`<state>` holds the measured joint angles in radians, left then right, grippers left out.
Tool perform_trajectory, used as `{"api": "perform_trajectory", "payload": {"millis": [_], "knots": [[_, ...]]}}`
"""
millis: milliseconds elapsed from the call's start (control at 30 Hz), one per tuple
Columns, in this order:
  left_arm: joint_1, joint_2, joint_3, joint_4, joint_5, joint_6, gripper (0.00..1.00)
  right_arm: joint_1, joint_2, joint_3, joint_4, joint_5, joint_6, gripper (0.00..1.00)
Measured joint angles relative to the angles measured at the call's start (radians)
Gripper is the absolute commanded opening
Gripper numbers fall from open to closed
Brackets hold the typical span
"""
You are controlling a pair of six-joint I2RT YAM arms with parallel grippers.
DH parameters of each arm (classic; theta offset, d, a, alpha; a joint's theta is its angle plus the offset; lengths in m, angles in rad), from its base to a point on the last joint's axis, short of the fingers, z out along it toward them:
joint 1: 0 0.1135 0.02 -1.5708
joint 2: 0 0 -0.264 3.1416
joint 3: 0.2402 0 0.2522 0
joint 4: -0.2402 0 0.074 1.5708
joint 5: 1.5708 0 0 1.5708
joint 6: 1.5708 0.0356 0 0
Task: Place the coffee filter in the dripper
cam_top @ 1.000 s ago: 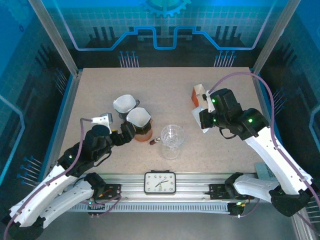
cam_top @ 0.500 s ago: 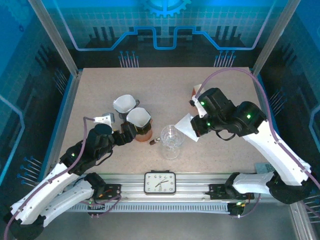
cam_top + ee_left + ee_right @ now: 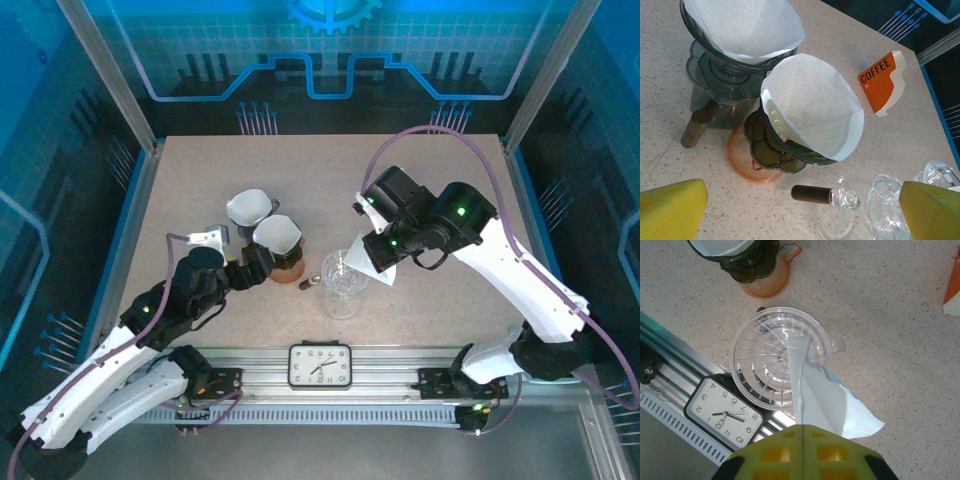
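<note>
A speckled beige surface (image 3: pixel 200 190) inside a blue-lit cage carries my work. My right tool (image 3: pixel 803 432) is clenched on the coffee filter (image 3: pixel 822 400), pinching its wide end. The paper hangs folded nearly flat. Its narrow tip lies across the rim of the clear dripper (image 3: pixel 762 365) and reaches into the bowl, while most of it trails outside the rim. My left tool (image 3: pixel 800 212) is spread wide, grasping nothing, near a dark dripper (image 3: pixel 785 150) that already wears a filter. To do this well, I judge I should move toward the bowl's centre and lower until the tip points down the cone. I should let go only once the paper rests against the ribs. The glass looks light, so a sideways nudge could shift it.
</note>
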<state>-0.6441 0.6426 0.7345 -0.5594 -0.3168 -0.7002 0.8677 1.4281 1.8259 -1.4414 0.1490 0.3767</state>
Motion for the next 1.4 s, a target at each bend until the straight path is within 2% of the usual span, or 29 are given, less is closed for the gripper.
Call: {"api": "perform_trajectory", "payload": {"millis": [567, 1100, 1233, 1400], "knots": [[0.0, 0.0, 0.0, 0.015, 0.019, 0.043, 0.99, 0.108, 0.238, 0.226, -0.133, 0.001, -0.045, 0.0], [0.0, 0.005, -0.004, 0.019, 0.027, 0.048, 0.99, 0.122, 0.327, 0.344, -0.174, -0.054, -0.084, 0.0], [0.0, 0.006, -0.004, 0.019, 0.027, 0.048, 0.99, 0.121, 0.327, 0.338, -0.173, -0.063, -0.094, 0.0], [0.0, 0.012, -0.004, 0.019, 0.035, 0.048, 0.99, 0.117, 0.322, 0.217, -0.145, -0.09, -0.101, 0.01]]}}
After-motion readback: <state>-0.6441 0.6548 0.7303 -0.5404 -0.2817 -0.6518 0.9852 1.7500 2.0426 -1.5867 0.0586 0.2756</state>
